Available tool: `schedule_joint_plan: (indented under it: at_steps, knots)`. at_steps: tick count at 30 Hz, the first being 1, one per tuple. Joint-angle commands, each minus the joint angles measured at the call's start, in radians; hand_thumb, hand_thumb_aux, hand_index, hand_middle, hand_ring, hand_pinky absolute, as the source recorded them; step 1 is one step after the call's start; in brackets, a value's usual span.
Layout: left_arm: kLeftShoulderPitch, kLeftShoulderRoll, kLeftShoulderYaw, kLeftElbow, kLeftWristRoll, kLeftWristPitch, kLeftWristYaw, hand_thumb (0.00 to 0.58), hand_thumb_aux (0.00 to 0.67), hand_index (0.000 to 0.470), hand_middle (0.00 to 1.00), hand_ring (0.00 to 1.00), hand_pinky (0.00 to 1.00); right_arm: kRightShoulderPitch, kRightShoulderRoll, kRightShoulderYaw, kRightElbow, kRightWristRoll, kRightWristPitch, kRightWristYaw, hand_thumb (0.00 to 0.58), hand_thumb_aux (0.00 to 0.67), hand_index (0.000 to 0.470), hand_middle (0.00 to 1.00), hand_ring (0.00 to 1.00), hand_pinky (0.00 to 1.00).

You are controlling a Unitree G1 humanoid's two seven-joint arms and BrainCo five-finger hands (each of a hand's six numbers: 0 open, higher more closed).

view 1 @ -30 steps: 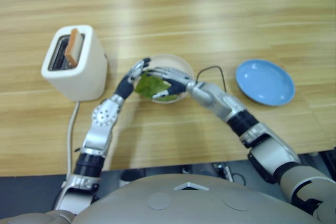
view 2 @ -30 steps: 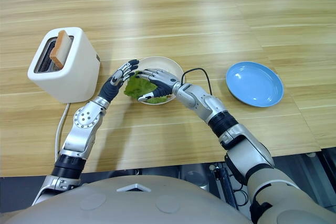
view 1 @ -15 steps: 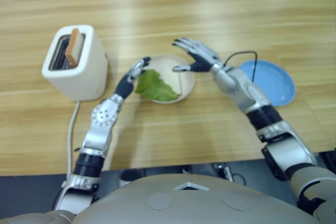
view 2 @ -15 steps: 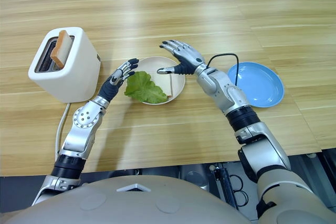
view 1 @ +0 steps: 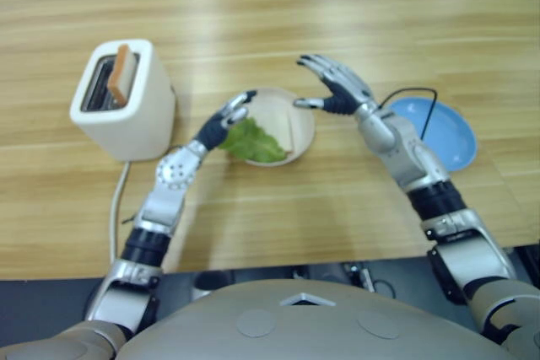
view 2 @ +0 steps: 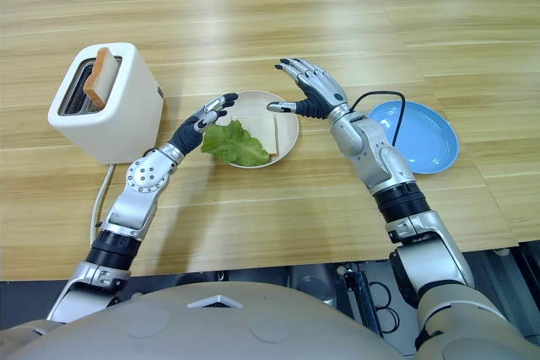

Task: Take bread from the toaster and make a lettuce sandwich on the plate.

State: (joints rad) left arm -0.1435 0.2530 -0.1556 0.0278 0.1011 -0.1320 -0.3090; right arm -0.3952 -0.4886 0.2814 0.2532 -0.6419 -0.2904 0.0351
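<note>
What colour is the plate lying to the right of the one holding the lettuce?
The plate is blue, clearest in the right eye view.

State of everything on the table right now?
toaster: upright, toast standing in its slot.
plate: holds bread slice and lettuce.
lettuce: on plate's left half, uncovered.
blue plate: flat on table.
left hand: open, at plate's left rim.
right hand: open, above plate's right rim.

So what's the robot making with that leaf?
A lettuce sandwich. The lettuce leaf and one bread slice lie on the pale plate. The left hand is at the plate's rim beside the leaf; the right hand hovers open over the other side, holding nothing. A second slice stands in the toaster.
</note>
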Motion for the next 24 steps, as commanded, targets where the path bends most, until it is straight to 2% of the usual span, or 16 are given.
schedule_joint_plan:
  at_steps: [1,6,13,16,18,20,21,23,24]
  knots:
    - [-0.015,0.018,0.053,-0.051,-0.014,-0.004,0.017,0.000,0.000,0.000,0.00,0.00,0.00,0.007,-0.002,0.046,0.008,-0.062,0.008,0.004,0.000,0.000,0.000,0.00,0.00,0.00]
    - [-0.009,0.037,0.109,-0.078,-0.009,0.003,0.040,0.000,0.000,0.000,0.00,0.00,0.00,-0.032,0.035,0.148,0.085,-0.178,0.010,-0.022,0.000,0.000,0.000,0.00,0.00,0.00]
    - [0.007,0.050,0.161,-0.079,-0.013,0.010,0.068,0.000,0.000,0.000,0.00,0.00,0.00,-0.154,0.134,0.300,0.357,-0.303,0.009,-0.106,0.000,0.000,0.000,0.00,0.00,0.00]
    - [0.010,0.045,0.167,-0.078,-0.016,0.013,0.072,0.000,0.000,0.000,0.00,0.00,0.00,-0.210,0.170,0.342,0.484,-0.326,0.009,-0.155,0.049,0.029,0.020,0.00,0.00,0.00]
    - [0.013,0.041,0.165,-0.076,-0.017,0.014,0.073,0.000,0.000,0.000,0.00,0.00,0.00,-0.241,0.190,0.361,0.556,-0.331,0.007,-0.188,0.053,0.032,0.022,0.00,0.00,0.00]
    - [0.015,0.037,0.160,-0.074,-0.017,0.013,0.075,0.000,0.000,0.000,0.00,0.00,0.00,-0.267,0.203,0.378,0.611,-0.336,0.007,-0.215,0.104,0.063,0.043,0.00,0.00,0.00]
    - [0.015,0.036,0.158,-0.072,-0.017,0.013,0.076,0.000,0.000,0.000,0.00,0.00,0.00,-0.276,0.208,0.385,0.630,-0.338,0.007,-0.226,0.104,0.063,0.043,0.00,0.00,0.00]
    - [0.016,0.033,0.155,-0.072,-0.017,0.014,0.077,0.000,0.000,0.000,0.00,0.00,0.00,-0.289,0.213,0.396,0.656,-0.343,0.006,-0.243,0.198,0.126,0.087,0.00,0.00,0.00]
    - [0.016,0.033,0.155,-0.071,-0.017,0.014,0.078,0.000,0.000,0.000,0.00,0.00,0.00,-0.293,0.213,0.402,0.664,-0.344,0.006,-0.249,0.198,0.126,0.087,0.00,0.00,0.00]
